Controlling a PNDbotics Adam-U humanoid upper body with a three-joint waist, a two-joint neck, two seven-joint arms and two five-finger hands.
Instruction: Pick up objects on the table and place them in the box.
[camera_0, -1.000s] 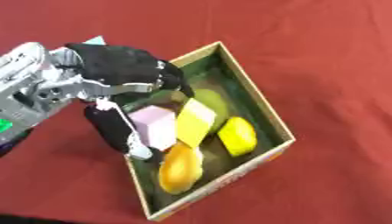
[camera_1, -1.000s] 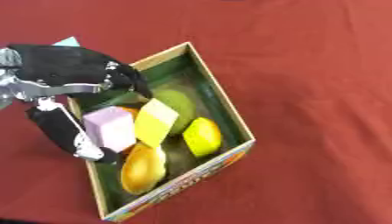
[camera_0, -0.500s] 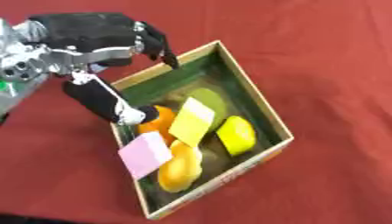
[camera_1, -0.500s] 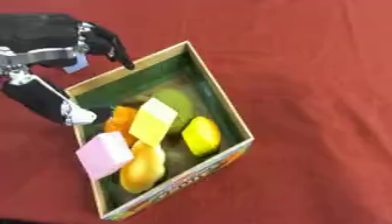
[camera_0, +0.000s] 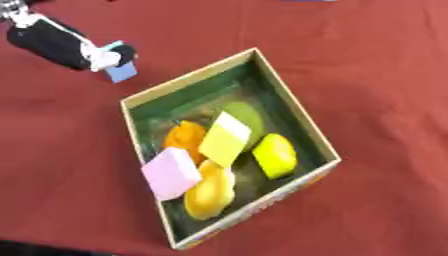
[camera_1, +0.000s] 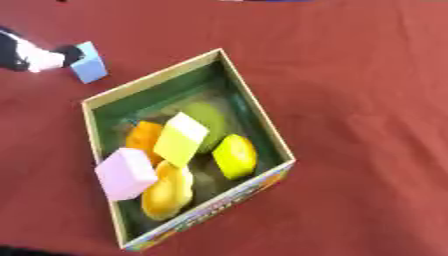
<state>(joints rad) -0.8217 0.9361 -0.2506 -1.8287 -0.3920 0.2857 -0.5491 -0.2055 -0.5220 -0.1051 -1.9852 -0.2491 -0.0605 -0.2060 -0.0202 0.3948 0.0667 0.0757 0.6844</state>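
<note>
Left hand (camera_0: 61, 42) up beyond the box's far-left corner, fingertip above a blue block (camera_1: 89, 62); grip impossible to judge from here. Blue block on the red table (camera_0: 367, 75), just outside the box (camera_0: 289, 107). Inside the box: pink block (camera_0: 171, 173) against the left wall, yellow block (camera_0: 225, 139), orange, green and yellow pieces.

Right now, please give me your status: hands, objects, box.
Left hand at upper left, beside blue block on the table; fingers' state unclear. Right hand not visible. Pink block sits on box left wall, over the yellow pieces. Nothing blocking.
</note>
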